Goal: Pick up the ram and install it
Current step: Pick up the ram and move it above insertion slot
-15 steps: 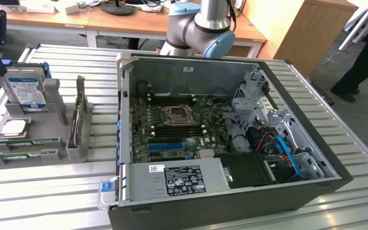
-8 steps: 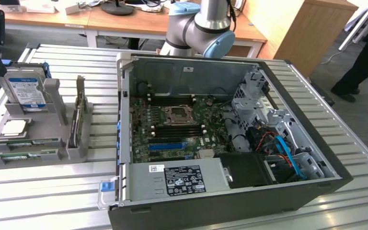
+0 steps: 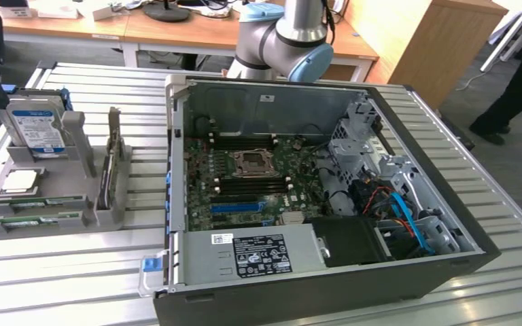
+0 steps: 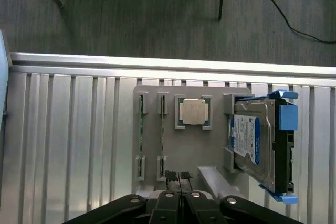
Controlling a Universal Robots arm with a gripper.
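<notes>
Over slatted counter [image 4: 68, 129], hovers near ram [image 4: 161, 135] in tray [image 4: 210, 153], exterior view's nine o'clock of case [image 3: 242, 102], pincer [image 4: 178, 175] clenched, empty. Approach step; probably needs opening, aligning along stick.

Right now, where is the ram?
The ram sits in the grey holder on the exterior view's left, beside the processor chip, outside the computer case.

High oblique exterior, overhead wrist, shared tray [image 3: 114, 212] [image 4: 194, 150]
</notes>
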